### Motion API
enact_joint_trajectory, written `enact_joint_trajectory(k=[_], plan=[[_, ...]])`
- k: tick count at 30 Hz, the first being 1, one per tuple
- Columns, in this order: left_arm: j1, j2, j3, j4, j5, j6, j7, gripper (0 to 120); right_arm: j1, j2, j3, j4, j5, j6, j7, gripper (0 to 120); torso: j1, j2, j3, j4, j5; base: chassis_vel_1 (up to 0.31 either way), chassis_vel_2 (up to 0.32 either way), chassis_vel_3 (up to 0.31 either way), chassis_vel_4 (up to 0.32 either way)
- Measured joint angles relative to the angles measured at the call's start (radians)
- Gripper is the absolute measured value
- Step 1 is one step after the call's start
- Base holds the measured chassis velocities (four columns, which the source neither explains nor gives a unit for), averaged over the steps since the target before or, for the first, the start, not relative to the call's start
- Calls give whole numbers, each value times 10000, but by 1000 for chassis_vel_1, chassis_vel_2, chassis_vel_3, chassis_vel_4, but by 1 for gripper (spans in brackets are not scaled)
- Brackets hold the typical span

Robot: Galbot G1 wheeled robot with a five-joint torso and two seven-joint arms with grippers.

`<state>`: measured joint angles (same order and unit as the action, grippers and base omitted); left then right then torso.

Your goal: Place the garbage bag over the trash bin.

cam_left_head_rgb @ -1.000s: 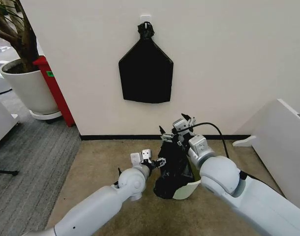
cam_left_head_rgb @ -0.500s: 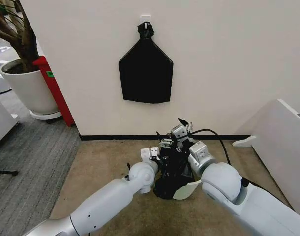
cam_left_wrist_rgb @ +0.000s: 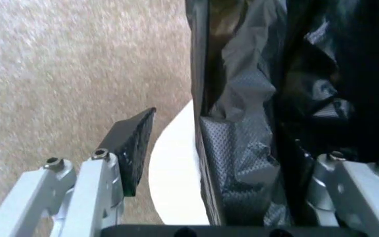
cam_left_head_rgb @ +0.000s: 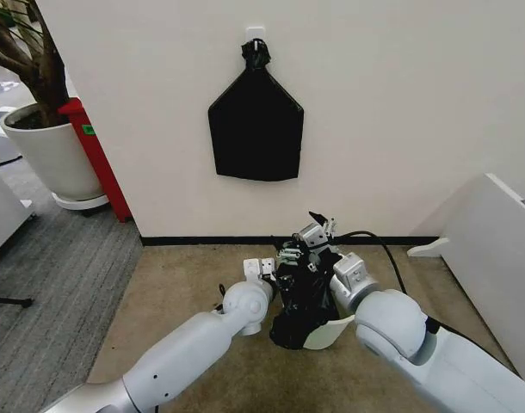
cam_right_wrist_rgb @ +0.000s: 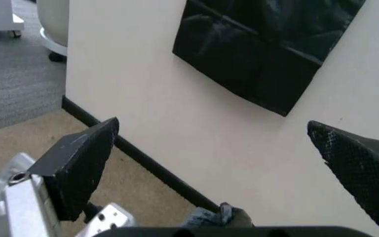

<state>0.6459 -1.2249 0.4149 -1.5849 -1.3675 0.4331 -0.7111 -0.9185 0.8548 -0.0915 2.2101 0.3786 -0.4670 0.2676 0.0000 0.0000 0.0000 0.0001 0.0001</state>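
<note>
Black crinkly plastic — the garbage bag (cam_left_head_rgb: 304,297) hangs draped over the side of the trash bin (cam_left_head_rgb: 330,331) on the carpet, left gripper (cam_left_wrist_rgb: 209,163) fingers spread astride its edge, right gripper (cam_right_wrist_rgb: 222,158) fingers wide, empty above — next, stretching the mouth over the rim.

Bright, even indoor light on the pale wall (cam_left_head_rgb: 400,120), with soft shadows. The head view bends toward its edges. Pale sheen glints on the garbage bag (cam_left_wrist_rgb: 242,123), blurred at close range in the left wrist view.
</note>
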Motion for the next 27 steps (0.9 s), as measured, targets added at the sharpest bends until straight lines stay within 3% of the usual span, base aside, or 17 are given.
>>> enact_joint_trajectory(k=[2,8,11,15,19,27], plan=[[-26,-41,2,-8,-78,40,-58,62,-1,17,-13,3,0,8,-6,100,0,0,0,-1,-1,0,0,0,0],[-120,-161,84,11,-225,67,-150,34,-78,110,-99,11,4,61,-58,100,0,0,0,-1,-1,0,0,0,0],[-120,-160,84,8,-226,52,-150,27,-98,107,-99,-11,4,118,-73,100,0,0,0,-2,-2,0,0,0,0],[-83,-79,45,-46,-213,34,-167,9,-96,113,-112,-29,12,158,-92,100,0,0,0,-2,0,0,0,0,0],[-20,-38,16,-56,-155,9,-157,1,-67,116,-172,-26,19,158,-98,100,0,0,0,0,-1,0,0,0,0],[210,32,-106,-166,361,-341,-4,1,-18,122,-276,-19,116,212,43,100,0,0,0,-1,-1,0,0,0,0]])
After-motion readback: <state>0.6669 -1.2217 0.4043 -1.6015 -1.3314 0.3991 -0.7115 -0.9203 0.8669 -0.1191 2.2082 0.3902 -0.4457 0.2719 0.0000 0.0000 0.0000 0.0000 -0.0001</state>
